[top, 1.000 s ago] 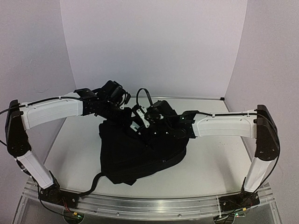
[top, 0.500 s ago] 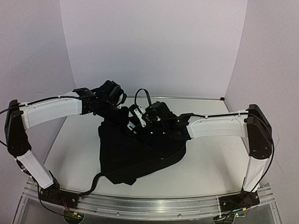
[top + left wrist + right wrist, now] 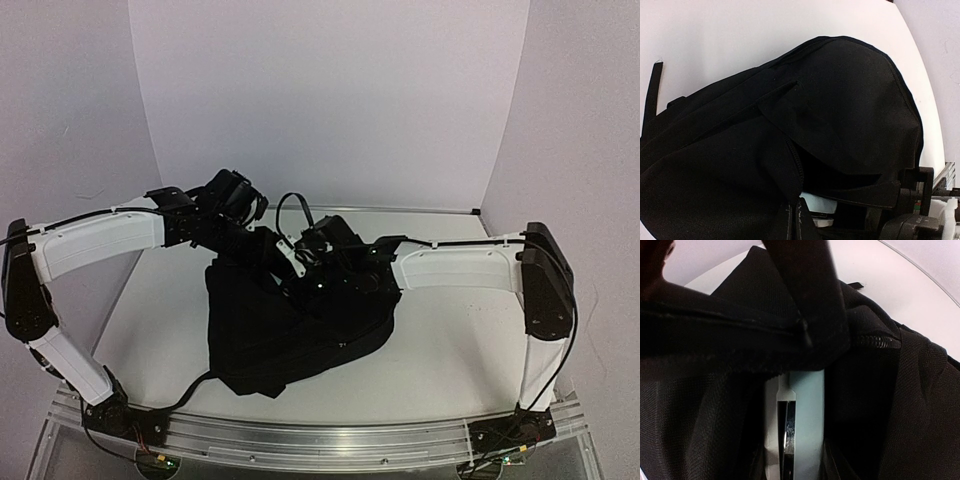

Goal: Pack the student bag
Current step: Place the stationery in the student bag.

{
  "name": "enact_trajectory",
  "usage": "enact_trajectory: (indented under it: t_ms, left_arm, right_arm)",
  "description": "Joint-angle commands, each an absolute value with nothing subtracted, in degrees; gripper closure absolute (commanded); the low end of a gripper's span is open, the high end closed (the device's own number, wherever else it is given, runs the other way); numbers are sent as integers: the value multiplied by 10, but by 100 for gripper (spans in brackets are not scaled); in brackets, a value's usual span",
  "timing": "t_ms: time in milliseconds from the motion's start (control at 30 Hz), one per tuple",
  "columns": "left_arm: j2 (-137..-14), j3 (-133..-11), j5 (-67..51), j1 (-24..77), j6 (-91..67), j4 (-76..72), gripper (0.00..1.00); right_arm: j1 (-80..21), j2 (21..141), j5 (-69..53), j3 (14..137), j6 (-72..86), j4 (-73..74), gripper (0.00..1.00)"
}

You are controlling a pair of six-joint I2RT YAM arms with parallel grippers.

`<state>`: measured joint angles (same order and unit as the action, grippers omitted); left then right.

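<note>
Note position: student bag (image 3: 290, 335) lies mid-desk (image 3: 455, 335), between both arms. Left claw (image 3: 262, 245) pinched tight on bag's far rim beside zip (image 3: 799, 175), fabric drawn up there. Right claw (image 3: 300, 264) sits at bag mouth, part-spread; you cannot tell whether it grips anything. Your right wrist view shows pale flat item (image 3: 800, 405) under rim.

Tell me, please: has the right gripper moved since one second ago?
Yes. The right gripper has shifted left, farther from the back right corner of the table, at the top of the student bag.
</note>
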<state>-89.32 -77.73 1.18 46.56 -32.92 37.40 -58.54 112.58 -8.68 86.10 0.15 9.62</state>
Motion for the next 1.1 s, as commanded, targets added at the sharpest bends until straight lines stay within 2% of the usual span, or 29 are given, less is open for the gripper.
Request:
enact_trajectory:
  t_ms: [0,167,267,467,667,800,867,1000,1067]
  left_arm:
    - [-869,-785,-2,461,-327,313,100]
    - [-879,-781,-35,461,-337,306,100]
    - [-877,-773,-36,461,-341,305,100]
    - [-869,-754,-27,459,-346,300,100]
    - [-880,-758,-12,452,-354,303,100]
    - [-887,-767,-6,439,-372,299,100]
    - [-886,-770,-5,435,-372,296,91]
    - [-871,-781,-14,434,-320,301,62]
    - [-857,-786,-45,436,-272,309,44]
  right_arm:
    - [-595,1087,-126,823,53,32,69]
    - [-595,1088,-146,804,120,-68,60]
    - [-594,1067,-134,796,132,-78,50]
    - [-595,973,-88,748,146,-73,31]
    - [-595,867,-46,686,165,-40,18]
    - [-595,820,-24,651,199,-13,14]
    - [-599,800,-28,628,217,-10,11]
    - [-605,769,-26,579,252,-7,9]
    - [-606,754,-21,560,269,-5,9]
